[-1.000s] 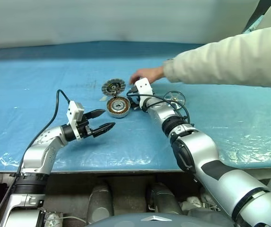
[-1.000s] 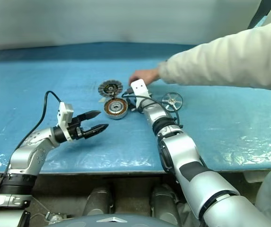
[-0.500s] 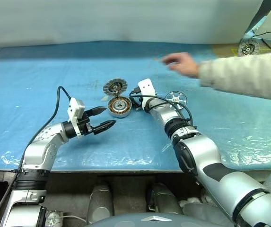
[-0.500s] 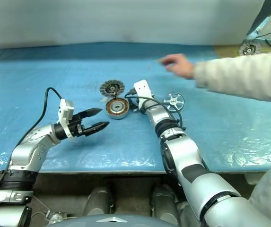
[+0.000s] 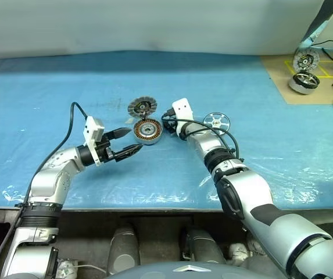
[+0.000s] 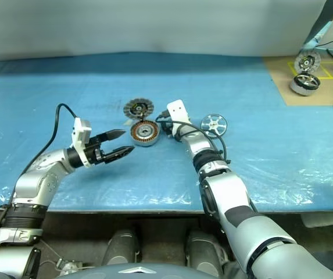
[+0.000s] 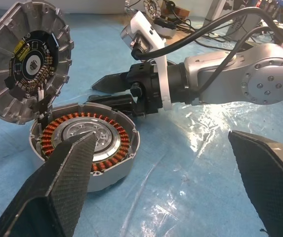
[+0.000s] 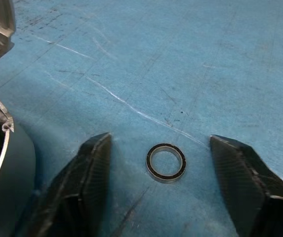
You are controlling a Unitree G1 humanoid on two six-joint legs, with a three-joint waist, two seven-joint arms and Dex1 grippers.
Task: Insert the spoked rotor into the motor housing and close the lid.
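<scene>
The motor housing (image 5: 148, 129) sits open on the blue sheet, its copper windings showing (image 7: 82, 140). Its lid (image 5: 141, 107) stands upright behind it, ribbed face with the dark centre turned forward (image 7: 27, 59). The spoked rotor (image 5: 216, 121) lies flat to the housing's right. My left gripper (image 5: 136, 140) hovers open just left of the housing, pointing at it. My right gripper (image 7: 94, 93) reaches in low against the housing's right side. It is open, with a small metal ring (image 8: 166, 162) lying loose on the sheet between its fingers (image 8: 89, 168).
On a brown mat at the back right stand another housing (image 5: 303, 81) and its raised lid (image 5: 303, 59), with cables beside them. The table's front edge (image 5: 154, 209) runs close below both arms. A black cable (image 5: 73, 116) loops off my left wrist.
The person's arm, which reached to the housing a second ago, has pulled away to the right and left the picture. Both my arms have stayed about where they were.
</scene>
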